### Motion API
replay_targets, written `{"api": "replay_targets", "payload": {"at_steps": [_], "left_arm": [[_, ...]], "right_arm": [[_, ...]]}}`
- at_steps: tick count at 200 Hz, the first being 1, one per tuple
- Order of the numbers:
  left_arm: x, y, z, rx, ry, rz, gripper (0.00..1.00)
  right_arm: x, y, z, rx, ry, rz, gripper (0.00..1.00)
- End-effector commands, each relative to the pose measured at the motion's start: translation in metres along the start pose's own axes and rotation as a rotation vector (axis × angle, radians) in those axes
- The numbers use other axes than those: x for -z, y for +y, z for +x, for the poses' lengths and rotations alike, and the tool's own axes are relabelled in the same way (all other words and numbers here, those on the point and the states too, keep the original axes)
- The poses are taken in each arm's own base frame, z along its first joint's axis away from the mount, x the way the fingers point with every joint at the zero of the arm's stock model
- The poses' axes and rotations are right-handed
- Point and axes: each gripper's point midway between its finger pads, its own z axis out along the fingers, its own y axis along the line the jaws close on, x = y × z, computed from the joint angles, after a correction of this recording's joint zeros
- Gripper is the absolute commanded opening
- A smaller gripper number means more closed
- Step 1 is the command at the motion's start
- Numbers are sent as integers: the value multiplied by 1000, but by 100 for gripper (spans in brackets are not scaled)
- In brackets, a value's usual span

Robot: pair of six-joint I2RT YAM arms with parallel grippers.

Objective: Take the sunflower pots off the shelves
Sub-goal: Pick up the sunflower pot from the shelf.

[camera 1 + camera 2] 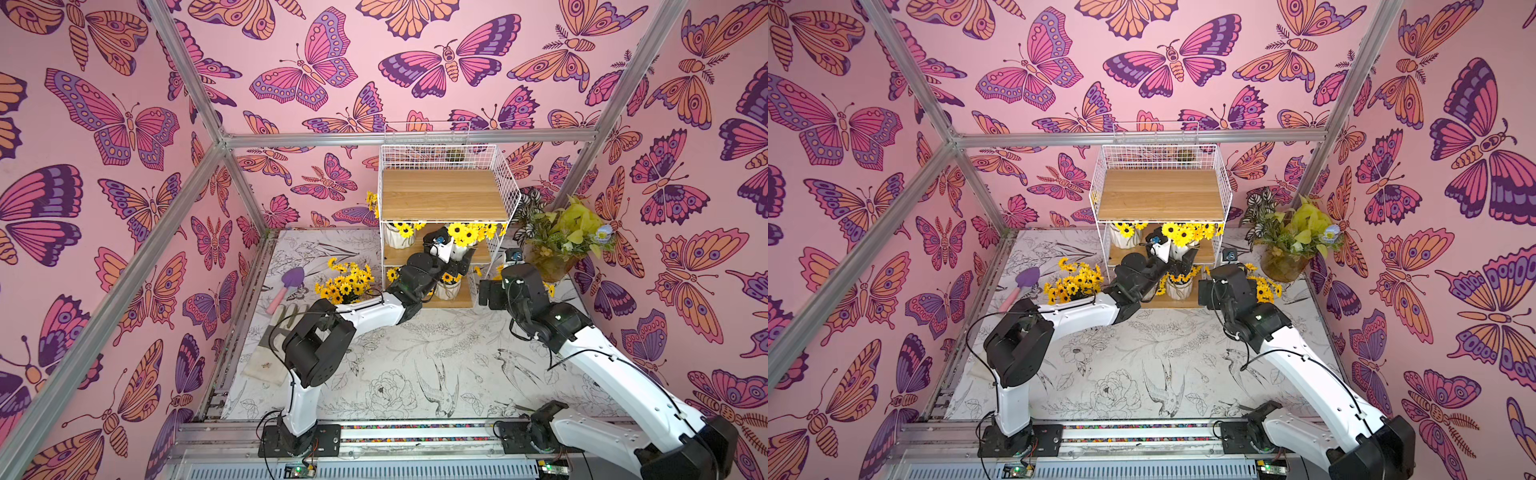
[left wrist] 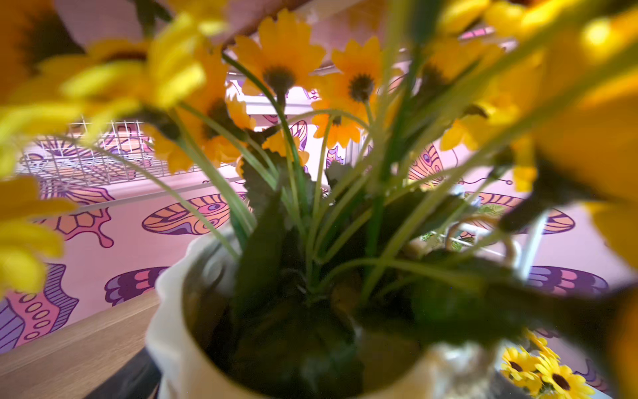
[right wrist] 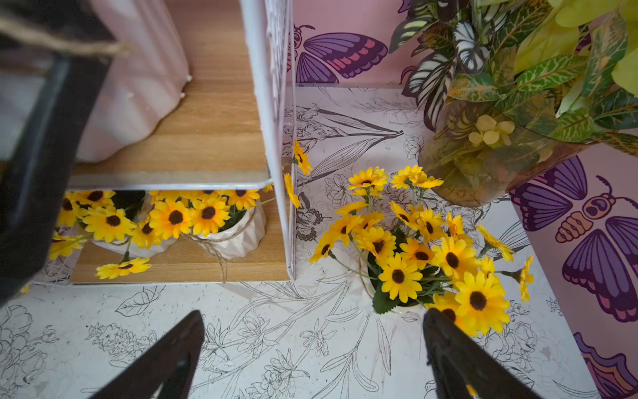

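At a top view's centre the left claw (image 1: pixel 459 255) surrounds a white ribbed sunflower pot (image 1: pixel 467 233) on the middle wooden shelf (image 1: pixel 397 257); clenched or not, I cannot tell. The right claw (image 3: pixel 314 314) is released.

Bare tabletop (image 3: pixel 262 304) lies open beneath the right pincer (image 3: pixel 312 314). Ahead, the shelves (image 3: pixel 272 103) and a sunflower pot (image 3: pixel 400 276) flank the gap.

white ribbed sunflower pots (image 3: pixel 238 235), pink butterfly-print walls (image 1: pixel 124 232).
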Motion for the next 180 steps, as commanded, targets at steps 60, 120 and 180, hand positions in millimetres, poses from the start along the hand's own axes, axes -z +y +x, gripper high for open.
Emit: {"api": "replay_targets", "payload": {"at_steps": [60,120,180], "left_arm": [[44,-4,139,-43,352,66,60],[52,-16,125,-27,347,137,59],[80,-35,109,-7,352,246,59]], "right_arm": [[1,0,-32,-13,-56,-18,99],[6,-8,-36,1,-63,-2,99],[22,-21,-40,22,-71,20,99]]}}
